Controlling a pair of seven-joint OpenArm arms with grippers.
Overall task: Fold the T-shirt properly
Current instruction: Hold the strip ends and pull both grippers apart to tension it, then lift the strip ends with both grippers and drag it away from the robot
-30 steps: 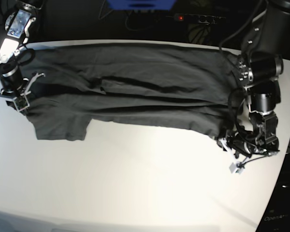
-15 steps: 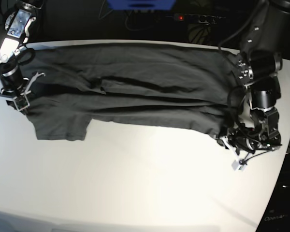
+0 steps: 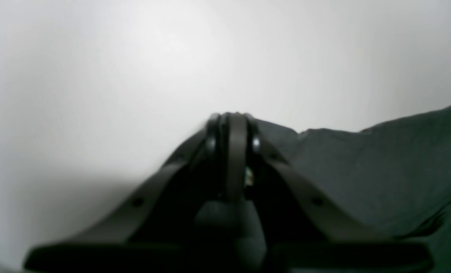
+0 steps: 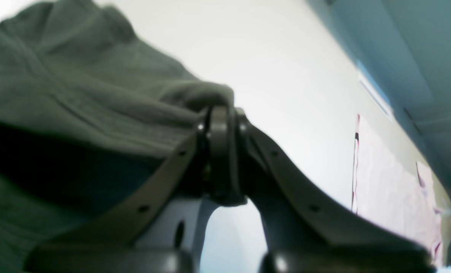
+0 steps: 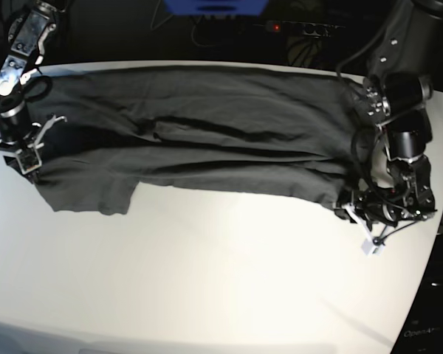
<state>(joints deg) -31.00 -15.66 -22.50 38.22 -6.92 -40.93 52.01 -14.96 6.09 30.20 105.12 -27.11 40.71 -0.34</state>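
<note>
The left arm reaches low and the right arm is raised, at opposite ends (wrists bent down), jaws pressed together on each.

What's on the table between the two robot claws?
In the base view, only the dark charcoal-grey cotton T-shirt stretches from the right tool to the left tool; nothing else lies between them.

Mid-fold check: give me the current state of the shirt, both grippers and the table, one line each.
T-shirt: spread wide across the table, wrinkled, long fold through the middle, pinched at both ends.
Left gripper: shut on the T-shirt's edge.
Right gripper: shut on a bunched fold of the T-shirt.
Table: white, bare in front of the T-shirt.
</note>
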